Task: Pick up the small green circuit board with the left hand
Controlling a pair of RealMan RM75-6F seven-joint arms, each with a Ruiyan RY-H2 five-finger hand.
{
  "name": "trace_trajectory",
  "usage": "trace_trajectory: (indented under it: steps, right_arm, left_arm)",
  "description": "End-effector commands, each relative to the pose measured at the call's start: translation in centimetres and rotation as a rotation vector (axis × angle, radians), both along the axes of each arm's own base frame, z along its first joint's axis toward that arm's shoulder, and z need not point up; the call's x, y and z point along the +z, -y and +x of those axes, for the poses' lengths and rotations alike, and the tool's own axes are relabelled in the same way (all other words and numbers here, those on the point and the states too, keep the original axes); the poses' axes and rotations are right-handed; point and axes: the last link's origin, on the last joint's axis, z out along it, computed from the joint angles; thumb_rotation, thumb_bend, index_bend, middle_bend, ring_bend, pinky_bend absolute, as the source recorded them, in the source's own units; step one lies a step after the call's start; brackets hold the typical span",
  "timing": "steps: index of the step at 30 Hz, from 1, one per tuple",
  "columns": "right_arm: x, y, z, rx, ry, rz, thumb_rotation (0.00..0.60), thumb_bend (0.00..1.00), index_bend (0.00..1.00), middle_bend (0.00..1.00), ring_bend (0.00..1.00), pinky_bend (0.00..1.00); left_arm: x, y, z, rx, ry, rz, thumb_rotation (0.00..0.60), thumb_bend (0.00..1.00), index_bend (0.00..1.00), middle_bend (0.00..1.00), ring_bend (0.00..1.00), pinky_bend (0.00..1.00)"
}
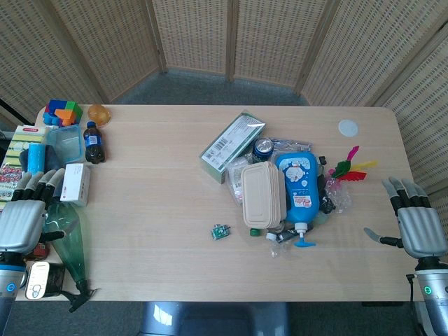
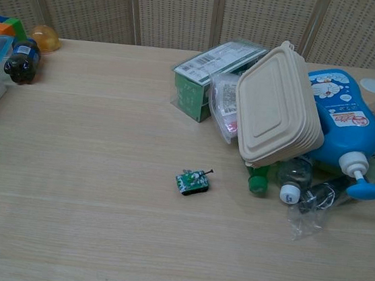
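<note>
On the worktop [image 1: 161, 210], the small green circuit board [image 1: 221, 231] [image 2: 192, 182] is lying at seven o'clock of the beige container [image 1: 262, 194]; only the head view is showing the left hand [image 1: 28, 210] and right hand [image 1: 414, 220], both released, fingers apart.

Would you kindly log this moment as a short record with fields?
target: small green circuit board, lying alone on the table, untouched
left hand: open, at the table's left edge, far from the board
right hand: open, at the right edge
nearest clutter: beige lidded box and blue bottle, to the board's right
</note>
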Motion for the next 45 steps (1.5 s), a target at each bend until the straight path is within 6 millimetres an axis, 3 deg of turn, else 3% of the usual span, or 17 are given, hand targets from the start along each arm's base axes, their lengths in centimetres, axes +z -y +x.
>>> trace_trajectory:
  steps: [1,18,26,28,32,35,45]
  right_arm:
    - [0.0,0.0,0.1,0.002,0.006,0.001,0.39,0.15,0.0,0.0,0.0,0.0]
    - [0.3,-0.6,0.4,0.014,0.021,-0.015,0.386,0.15,0.0,0.0,0.0,0.0]
    - [0.4,-0.8,0.4,0.016,0.027,-0.018,0.388,0.15,0.0,0.0,0.0,0.0]
    - [0.5,-0.9,0.3,0.015,0.026,-0.021,0.389,0.14,0.0,0.0,0.0,0.0]
    - [0.9,-1.2,0.2,0.013,0.026,-0.03,0.389,0.14,0.0,0.0,0.0,0.0]
    - [1.1,-1.5,0.2,0.013,0.027,-0.036,0.392,0.14,0.0,0.0,0.0,0.0]
    - [1.9,-2.1,0.0,0.012,0.025,-0.049,0.386,0.15,0.0,0.0,0.0,0.0]
  left_arm:
    - [-0.1,0.0,0.0,0.0,0.005,-0.006,0.403,0.3,0.0,0.0,0.0,0.0]
    - [-0.3,-0.9,1.4,-0.064,0.061,-0.055,0.403,0.3,0.0,0.0,0.0,0.0]
    - [-2.2,-2.4,3.2,-0.123,0.08,-0.123,0.404,0.3,0.01,0.0,0.0,0.0]
    - [-3.0,-2.9,3.7,-0.144,0.066,-0.147,0.402,0.3,0.05,0.0,0.0,0.0]
    - [-4.6,-4.0,5.2,-0.205,0.035,-0.174,0.403,0.3,0.34,0.0,0.0,0.0]
    - [-6.2,-5.0,6.3,-0.249,0.013,-0.191,0.405,0.3,0.45,0.0,0.0,0.0]
    - [-11.3,-7.3,9.9,-0.358,-0.001,-0.262,0.409,0.3,0.45,0.0,0.0,0.0]
